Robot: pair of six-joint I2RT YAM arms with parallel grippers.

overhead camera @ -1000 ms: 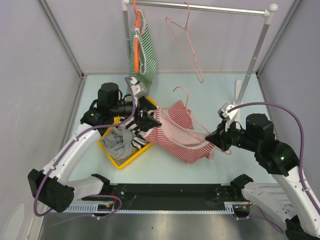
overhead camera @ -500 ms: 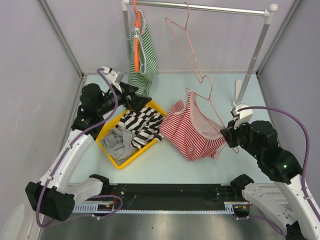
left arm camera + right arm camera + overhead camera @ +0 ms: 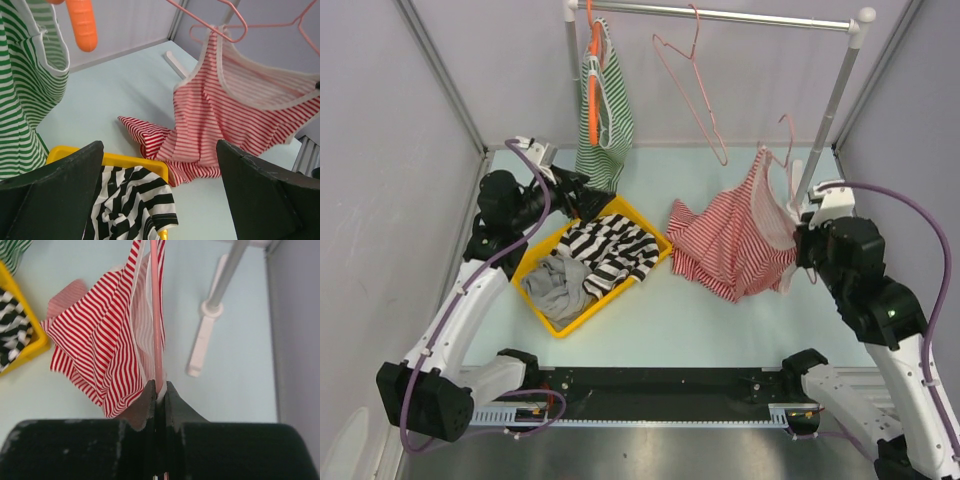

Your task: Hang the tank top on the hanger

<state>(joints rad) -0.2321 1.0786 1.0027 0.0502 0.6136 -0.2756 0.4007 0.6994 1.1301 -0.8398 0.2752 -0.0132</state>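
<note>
The red-and-white striped tank top (image 3: 735, 245) hangs from the thin pink hanger (image 3: 790, 150) at the right. Its lower hem trails on the table. My right gripper (image 3: 803, 235) is shut on the hanger wire (image 3: 156, 315) and the top's pale trim, holding both up beside the rack's right pole. In the right wrist view the top (image 3: 97, 340) drapes to the left of the gripper (image 3: 159, 389). My left gripper (image 3: 582, 195) is open over the far corner of the yellow bin, apart from the top (image 3: 240, 120). The hanger's hook (image 3: 235, 22) sticks up above the neckline.
A yellow bin (image 3: 552, 320) holds a black-and-white striped garment (image 3: 610, 250) and a grey cloth. On the rack's rail (image 3: 720, 15) hang a green striped top (image 3: 605, 110) on an orange hanger and a second pink hanger (image 3: 695, 90). The rack's white foot (image 3: 202, 337) lies by the right wall.
My right gripper has lifted the hanger and top up and to the right, so the top went from stretching between my grippers to hanging. My left gripper drew back from the top toward the far left.
</note>
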